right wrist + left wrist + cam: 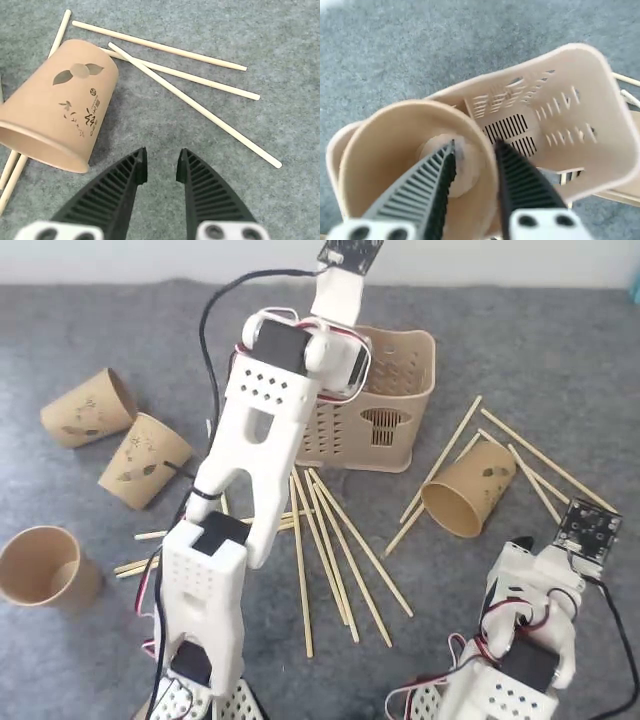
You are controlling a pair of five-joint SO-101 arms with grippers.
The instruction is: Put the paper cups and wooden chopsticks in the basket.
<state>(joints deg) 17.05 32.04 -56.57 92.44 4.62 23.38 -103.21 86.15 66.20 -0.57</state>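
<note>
My left gripper (474,156) is closing on a paper cup (385,145), one finger inside the rim and one outside, over the open top of the beige basket (580,100). In the high view the left arm stretches over the basket (385,390). My right gripper (161,167) is open just above the carpet, with nothing between its fingers. It is next to a cup lying on its side (60,105) (470,487). Loose chopsticks (190,77) lie beyond that cup. Three more cups (88,407) (145,460) (38,567) sit at the left.
Several chopsticks (335,540) fan out on the grey carpet in front of the basket, between the two arms. More chopsticks (530,455) lie to the right of the basket, around the tipped cup.
</note>
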